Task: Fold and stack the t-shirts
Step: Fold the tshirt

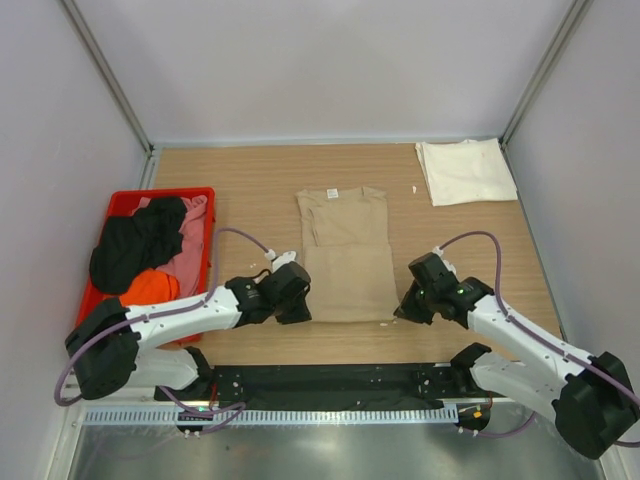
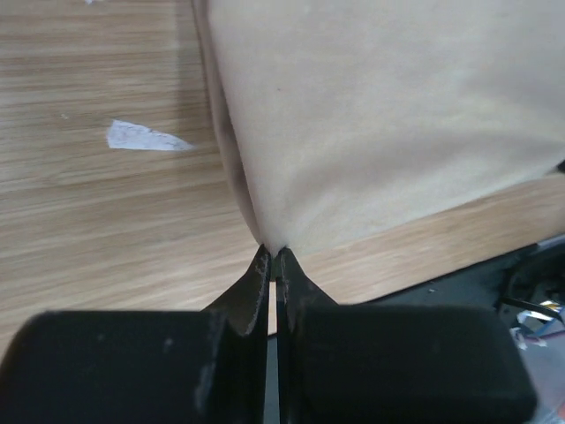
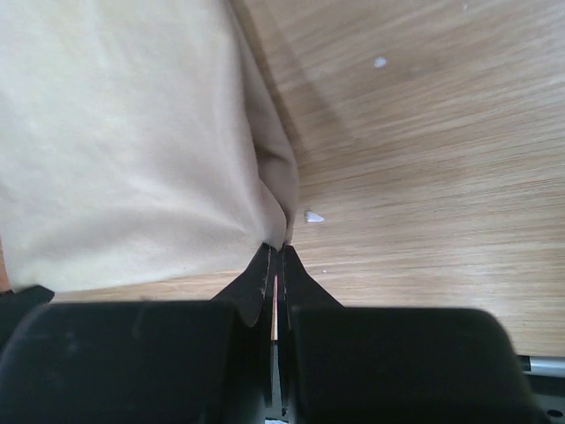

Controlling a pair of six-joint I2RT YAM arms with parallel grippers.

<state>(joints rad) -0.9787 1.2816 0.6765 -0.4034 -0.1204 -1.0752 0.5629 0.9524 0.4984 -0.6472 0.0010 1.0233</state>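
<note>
A tan t-shirt (image 1: 346, 257) lies flat in the middle of the table, sleeves folded in, collar at the far end. My left gripper (image 1: 301, 308) is shut on its near left corner; in the left wrist view the tan cloth (image 2: 380, 124) is pinched at my fingertips (image 2: 274, 254). My right gripper (image 1: 403, 311) is shut on the near right corner, the tan cloth (image 3: 124, 141) caught between its tips (image 3: 278, 249). A cream-white t-shirt (image 1: 466, 171) lies folded at the far right. Black (image 1: 135, 243), pink (image 1: 187, 247) and orange (image 1: 149, 288) t-shirts sit heaped in the bin.
A red plastic bin (image 1: 130, 204) stands at the left edge of the wooden table (image 1: 250, 190). Grey walls close in the far side and both sides. A black strip (image 1: 330, 381) runs along the near edge. Small white scraps (image 2: 141, 136) lie on the wood.
</note>
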